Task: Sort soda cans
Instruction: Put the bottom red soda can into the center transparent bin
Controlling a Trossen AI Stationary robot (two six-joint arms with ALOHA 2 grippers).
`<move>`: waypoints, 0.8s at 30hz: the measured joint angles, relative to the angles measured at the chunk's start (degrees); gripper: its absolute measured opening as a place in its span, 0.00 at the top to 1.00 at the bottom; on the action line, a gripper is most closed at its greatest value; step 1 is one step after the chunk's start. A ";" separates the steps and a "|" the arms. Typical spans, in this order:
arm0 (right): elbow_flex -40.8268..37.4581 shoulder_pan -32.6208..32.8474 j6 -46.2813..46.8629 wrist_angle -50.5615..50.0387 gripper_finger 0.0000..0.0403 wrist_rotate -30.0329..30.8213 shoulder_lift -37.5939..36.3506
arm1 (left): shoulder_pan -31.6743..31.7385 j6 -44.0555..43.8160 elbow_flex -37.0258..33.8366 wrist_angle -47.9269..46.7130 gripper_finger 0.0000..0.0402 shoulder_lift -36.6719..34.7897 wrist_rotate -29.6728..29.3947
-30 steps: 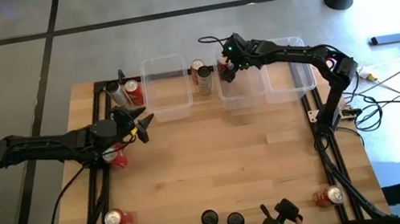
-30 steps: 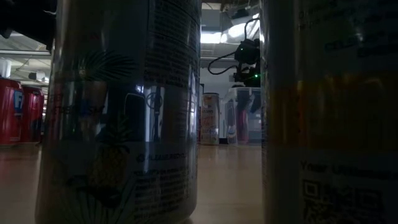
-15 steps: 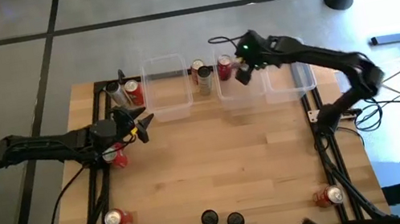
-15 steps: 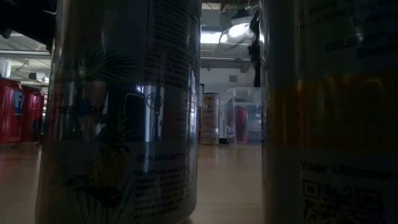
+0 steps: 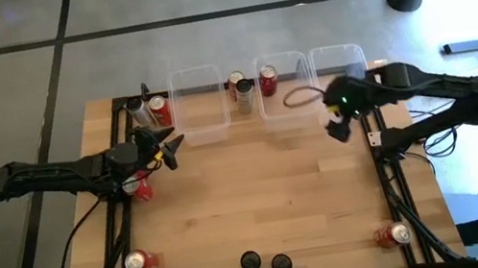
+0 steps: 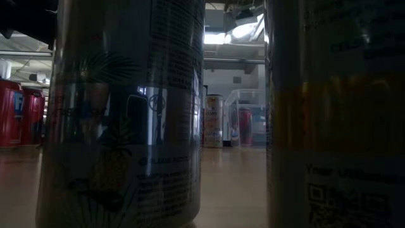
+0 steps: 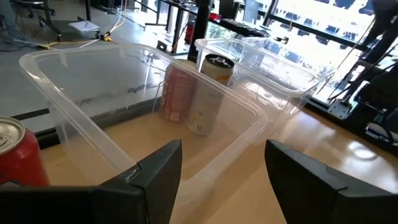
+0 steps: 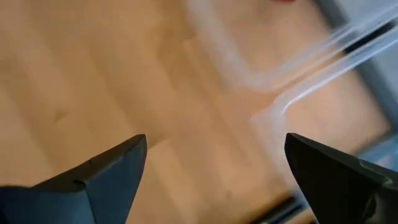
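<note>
— Wooden table (image 5: 260, 199) is the work place. Why do black cans (image 5: 265, 263) stand at the near edge?

— Probably they wait for sorting. Left gripper (image 5: 167, 150) rests half spread, empty, before its bin (image 5: 197, 105).

— And right gripper (image 5: 338, 122)?

— Spread wide, empty. One red can (image 5: 268, 78) already stands in the middle bin (image 5: 290, 116), farthest away.

The high view shows three clear bins (image 5: 196, 105) along the table's top edge, seven red cans (image 5: 268, 77), one pale can (image 5: 239, 86) between bins, two black cans (image 5: 251, 262) at bottom centre, and two arms.
</note>
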 joint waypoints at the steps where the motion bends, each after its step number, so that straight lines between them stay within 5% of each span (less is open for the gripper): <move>1: 0.00 2.08 2.14 -1.17 0.06 -0.53 -0.35 | 0.00 0.02 0.00 -0.06 0.45 0.00 0.00; 24: -0.02 44.91 39.97 -4.06 0.06 -1.92 3.10 | 0.00 -2.93 0.00 -0.17 0.45 0.02 2.54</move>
